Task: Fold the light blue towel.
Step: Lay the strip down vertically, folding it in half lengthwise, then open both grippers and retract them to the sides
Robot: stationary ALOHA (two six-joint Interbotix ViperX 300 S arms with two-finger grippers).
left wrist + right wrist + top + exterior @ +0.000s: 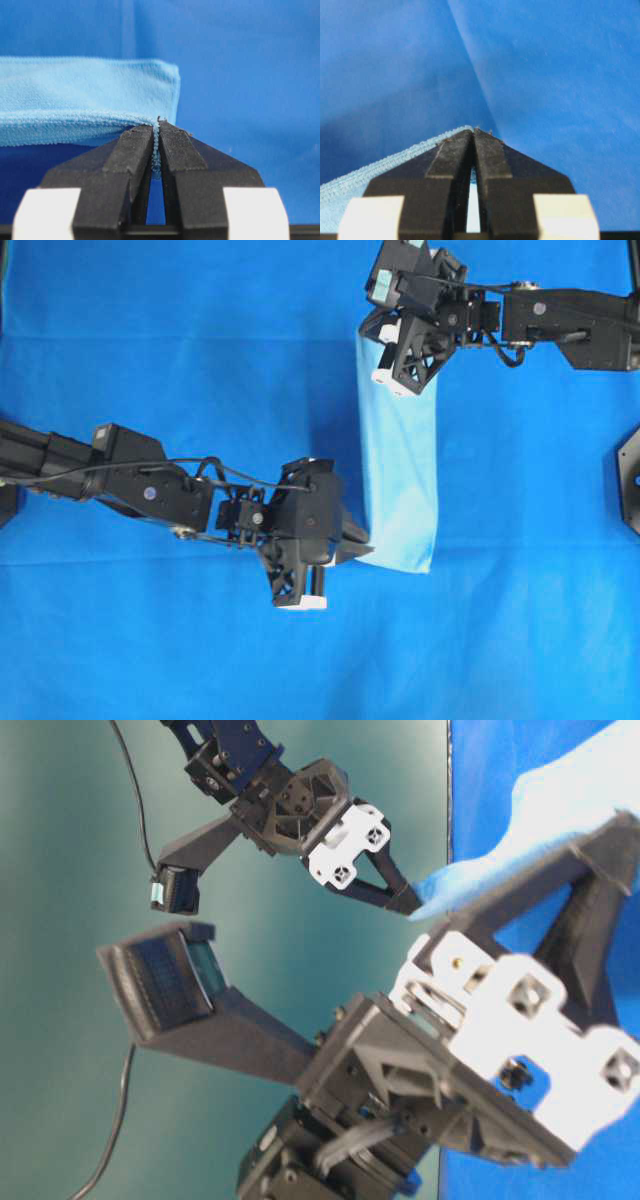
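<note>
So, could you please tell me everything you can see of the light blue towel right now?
The light blue towel is a pale sky-blue cloth of fine woven texture with a stitched hem. From overhead it shows as a narrow strip over the deep blue sheet. The left gripper is shut on its near corner and the right gripper on its far corner. The left wrist view shows one layer over another, the pinched edge raised.

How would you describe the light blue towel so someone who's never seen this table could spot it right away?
Start from the deep royal-blue sheet covering the whole table, then look between the two black arms. The light blue towel is the narrow pale strip there, pinched by the left gripper and the right gripper. Only it is paler sky-blue with a stitched hem.
</note>
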